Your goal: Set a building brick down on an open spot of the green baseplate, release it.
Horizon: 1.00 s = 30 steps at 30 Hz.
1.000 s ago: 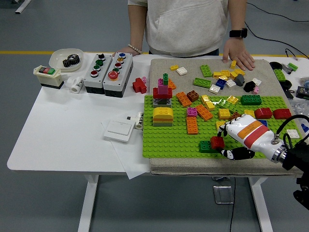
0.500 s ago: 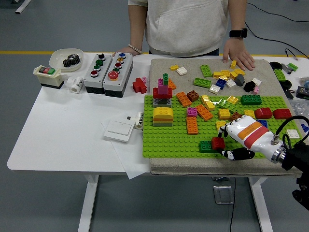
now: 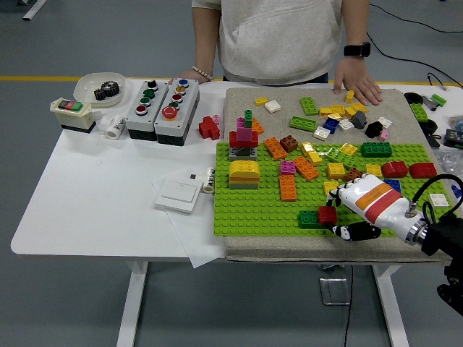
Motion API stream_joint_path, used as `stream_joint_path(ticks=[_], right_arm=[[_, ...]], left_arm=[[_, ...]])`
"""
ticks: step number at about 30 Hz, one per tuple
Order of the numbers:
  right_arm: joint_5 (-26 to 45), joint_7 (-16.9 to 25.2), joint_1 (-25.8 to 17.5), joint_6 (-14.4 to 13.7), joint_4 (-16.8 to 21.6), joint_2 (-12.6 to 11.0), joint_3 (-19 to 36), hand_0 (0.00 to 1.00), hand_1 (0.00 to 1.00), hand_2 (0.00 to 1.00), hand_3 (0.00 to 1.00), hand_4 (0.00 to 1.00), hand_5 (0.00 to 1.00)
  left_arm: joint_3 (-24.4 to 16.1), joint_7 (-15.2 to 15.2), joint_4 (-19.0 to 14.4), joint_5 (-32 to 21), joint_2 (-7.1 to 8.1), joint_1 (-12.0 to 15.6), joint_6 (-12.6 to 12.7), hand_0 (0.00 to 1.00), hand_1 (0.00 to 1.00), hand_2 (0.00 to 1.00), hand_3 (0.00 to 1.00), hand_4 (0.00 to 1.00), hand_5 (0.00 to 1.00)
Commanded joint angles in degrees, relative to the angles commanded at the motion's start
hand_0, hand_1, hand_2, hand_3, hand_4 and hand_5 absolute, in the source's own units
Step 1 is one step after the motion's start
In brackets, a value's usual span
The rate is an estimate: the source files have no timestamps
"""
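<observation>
The green baseplate lies on a beige mat and carries several bricks. Near its front edge a red brick is over a dark green brick. My right hand, white with orange and red bands, reaches in from the right. Its fingers curl over the red brick from behind and its dark thumb lies in front. The brick is raised above the plate's studs. My left arm is out of the picture.
Stacks stand at the plate's left: yellow and red-magenta. Orange bricks lie mid-plate, loose bricks on the mat behind. A person's hand rests on the mat's far edge. Button boxes are on the table's left.
My right hand and the red brick have shifted a few pixels right and down. Nothing else has moved.
</observation>
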Motion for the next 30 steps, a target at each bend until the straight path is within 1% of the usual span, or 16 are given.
stream_joint_path(ticks=[30], right_arm=[[0.0,0.5,0.5,0.0,-0.2,0.2,-0.2,0.29,0.452,0.517,0.51,0.694,0.454]], left_arm=[[0.3,-0.2,0.0,-0.8,-0.03,-0.5,-0.1,0.738,0.721,0.724,0.588,0.642,0.666]])
